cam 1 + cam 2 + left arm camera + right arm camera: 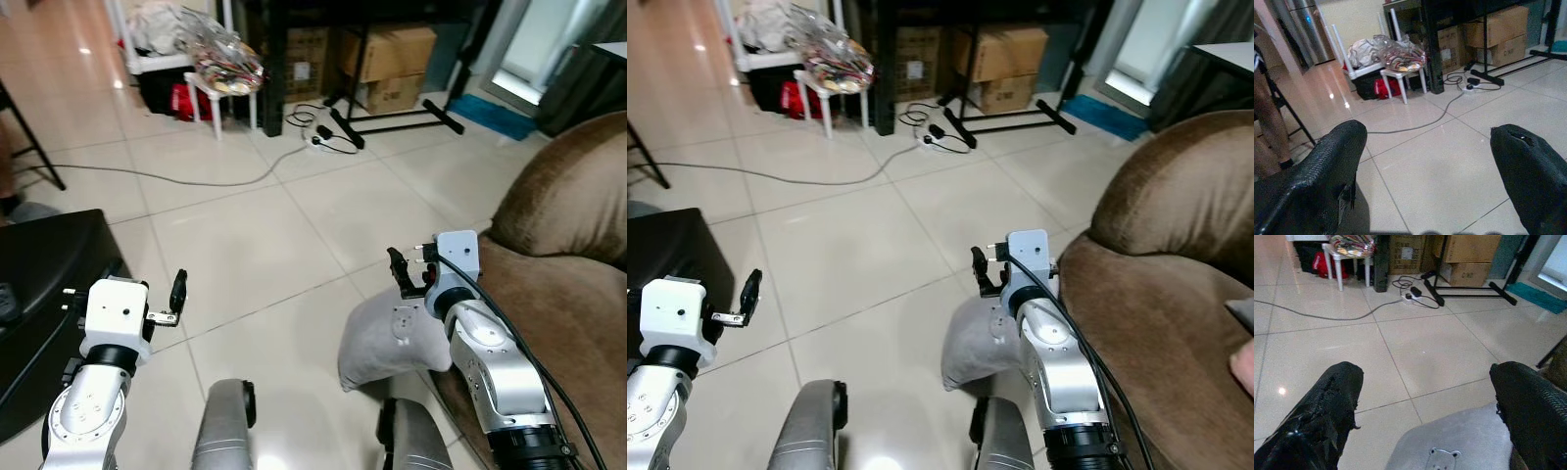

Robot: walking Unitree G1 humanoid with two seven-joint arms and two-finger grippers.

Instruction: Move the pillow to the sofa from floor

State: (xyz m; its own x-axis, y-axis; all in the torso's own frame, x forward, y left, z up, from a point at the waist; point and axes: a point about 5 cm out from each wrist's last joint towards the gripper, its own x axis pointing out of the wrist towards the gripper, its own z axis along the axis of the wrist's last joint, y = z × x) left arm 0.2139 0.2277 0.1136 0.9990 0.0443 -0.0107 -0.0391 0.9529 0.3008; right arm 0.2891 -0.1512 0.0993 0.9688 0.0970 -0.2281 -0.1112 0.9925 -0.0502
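Right gripper (406,272): raised above the floor, its two long black fingers (1327,416) spread wide with nothing between them. It hangs directly over the soft grey fabric pillow (387,343) and does not touch it. In the right wrist view the pillow (1459,443) lies below and between the fingertips, showing a small bear-face print on its upper side.

Pillow location: on the pale glossy tiled floor (294,225), under the right gripper and against the front edge of the brown upholstered sofa (568,284), which stands just to the gripper's right.

Left gripper (176,294): held up over bare tile, well apart from the pillow. In the left wrist view its textured black fingers (1317,176) stand wide apart and hold nothing. A flat black object (44,284) lies just to its left.

Ahead of both grippers, well off: a grey cable (176,178) trailing across the tiles, a small white plastic stool (223,98) piled with clutter, and brown cardboard boxes (392,64).
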